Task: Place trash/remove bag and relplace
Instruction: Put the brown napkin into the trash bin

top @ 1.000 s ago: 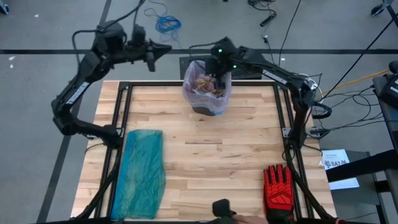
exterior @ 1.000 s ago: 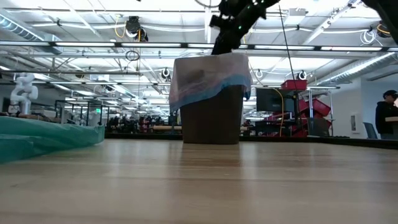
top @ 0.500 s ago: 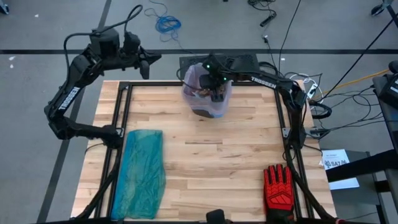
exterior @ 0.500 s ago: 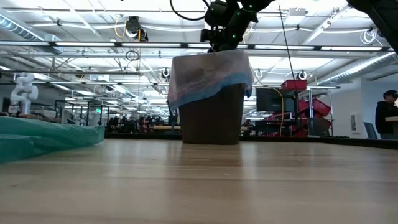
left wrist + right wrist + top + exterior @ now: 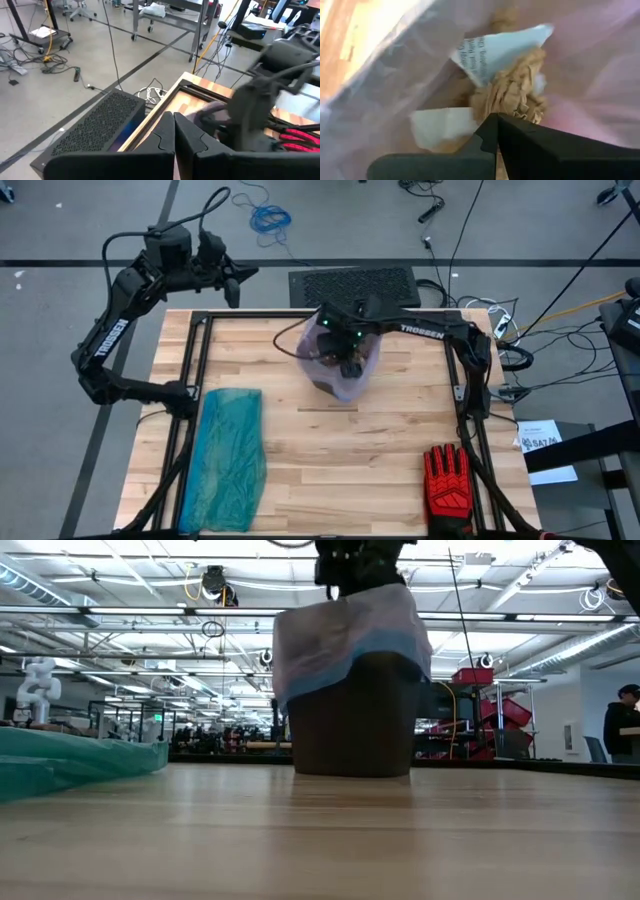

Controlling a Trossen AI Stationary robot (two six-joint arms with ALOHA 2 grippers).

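Note:
The pinkish-lavender bag (image 5: 322,352) with its blue rim (image 5: 350,652) lines a dark bin (image 5: 352,730) that stands on its base on the table's far middle. Inside lies the trash: brown paper wads (image 5: 516,95) and white and pale-blue scraps (image 5: 495,50). My right gripper (image 5: 348,364) reaches down into the bag's mouth, shut, with its tips (image 5: 496,118) at a brown wad. My left gripper (image 5: 235,282) hangs shut beyond the table's far left corner, holding nothing. My right gripper is shut with nothing between its fingers. It comes steeply from above into the bag's open mouth, its fingertips (image 5: 490,131) right at the crumpled brown wad (image 5: 506,102). Whether they press on the wad or on the bag's wall cannot be told.
A teal-green plastic bag (image 5: 228,455) lies flat along the table's left side. A red-and-black glove (image 5: 447,485) lies at the near right corner. A black box with a perforated top stands beyond the far edge. Bare wood lies in the middle and near the front.
My right gripper, still shut, has gone toward the table's near edge and sunk deeper into the bag, tipping more steeply down. The bin with its bag has slid along the table toward the near edge with it. My left gripper drew back a little leftward, then kept still.

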